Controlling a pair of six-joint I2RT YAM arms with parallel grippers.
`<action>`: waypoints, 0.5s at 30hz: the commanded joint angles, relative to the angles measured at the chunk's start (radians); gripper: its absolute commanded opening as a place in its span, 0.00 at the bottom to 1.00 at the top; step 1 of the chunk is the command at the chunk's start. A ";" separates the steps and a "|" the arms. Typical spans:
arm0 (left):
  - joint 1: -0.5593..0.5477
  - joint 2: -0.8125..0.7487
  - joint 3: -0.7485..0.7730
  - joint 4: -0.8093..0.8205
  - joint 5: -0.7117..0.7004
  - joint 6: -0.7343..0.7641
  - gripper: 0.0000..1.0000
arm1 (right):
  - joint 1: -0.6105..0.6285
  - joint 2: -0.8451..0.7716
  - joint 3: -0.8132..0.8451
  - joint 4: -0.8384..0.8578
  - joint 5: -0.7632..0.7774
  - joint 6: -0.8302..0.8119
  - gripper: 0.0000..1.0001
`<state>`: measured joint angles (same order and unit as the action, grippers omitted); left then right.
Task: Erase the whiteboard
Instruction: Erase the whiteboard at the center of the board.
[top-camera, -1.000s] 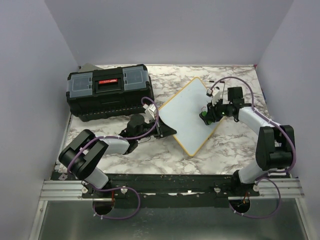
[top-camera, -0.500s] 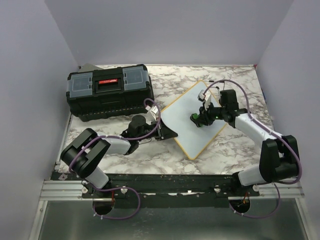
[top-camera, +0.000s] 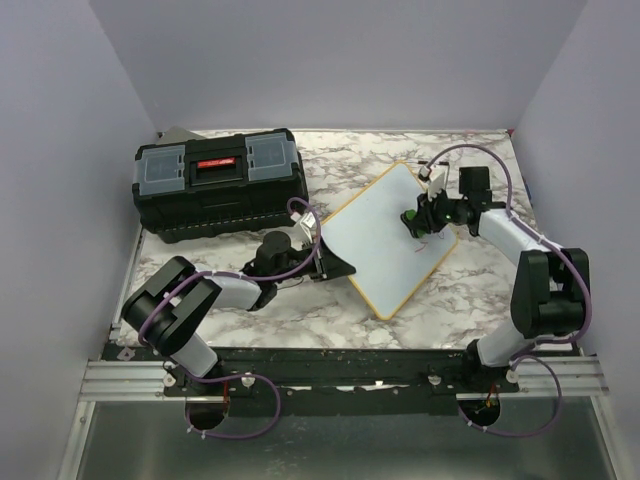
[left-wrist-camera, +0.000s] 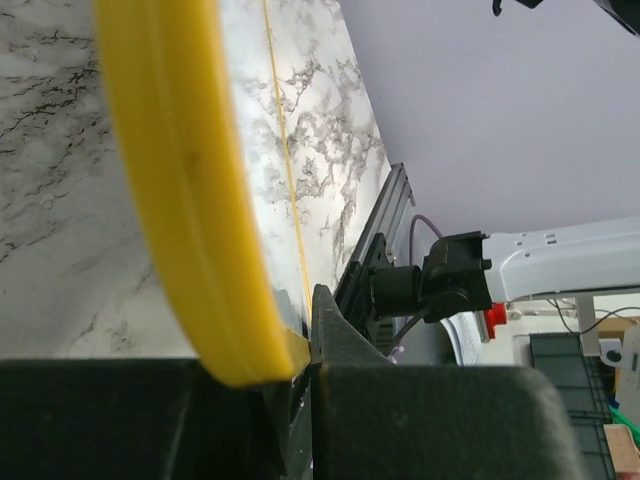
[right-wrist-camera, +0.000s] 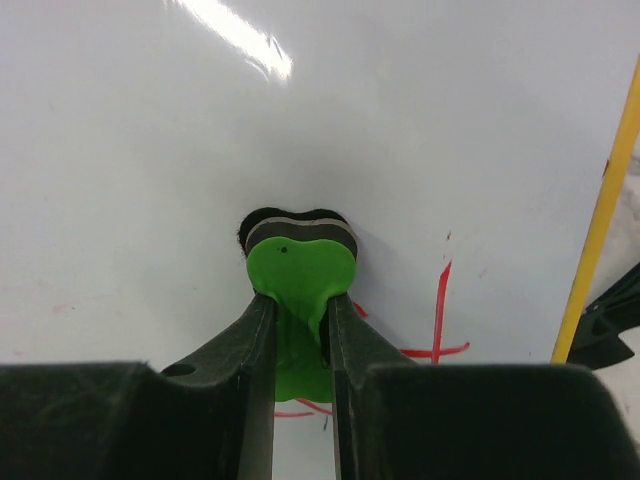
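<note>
Whiteboard, a small rectangular white board with a rounded yellow-tan frame, sits right of centre on the grey-veined marble table. It is turned so that its corners point like a diamond, and it is near the black plastic toolbox with grey lid compartments on its left. We cannot tell whether the whiteboard lies quite flat.

Our left gripper is at the whiteboard's left corner. In the left wrist view, the yellow frame runs down between the two dark fingers of the left gripper. They are closed on the frame and pinch its edge.

Our right gripper is over the right part of the whiteboard, near its far right edge. In the right wrist view, the right gripper has its fingers pressed against the sides of a green plastic eraser, which has a black felt pad at its front. The pad is against the glossy white surface.

Just beside the eraser, on its right and under the fingers, are thin red marks: an upright stroke crossed by a curved one. The yellow frame edge runs along the right side of that view. The surface ahead of the pad shows only a bright glare streak.
</note>
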<state>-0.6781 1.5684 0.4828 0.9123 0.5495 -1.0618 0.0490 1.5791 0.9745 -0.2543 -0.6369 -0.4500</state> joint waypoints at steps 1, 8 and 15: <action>-0.018 -0.029 0.012 0.122 0.104 0.026 0.00 | 0.070 0.016 0.045 0.000 -0.064 0.015 0.01; -0.018 -0.039 0.009 0.121 0.090 0.030 0.00 | 0.164 -0.152 -0.134 -0.136 -0.166 -0.147 0.01; -0.017 -0.035 0.003 0.144 0.091 0.026 0.00 | 0.045 -0.185 -0.163 -0.114 -0.013 -0.126 0.01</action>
<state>-0.6834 1.5684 0.4801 0.9112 0.5713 -1.0630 0.1764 1.3605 0.7898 -0.3325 -0.7074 -0.5694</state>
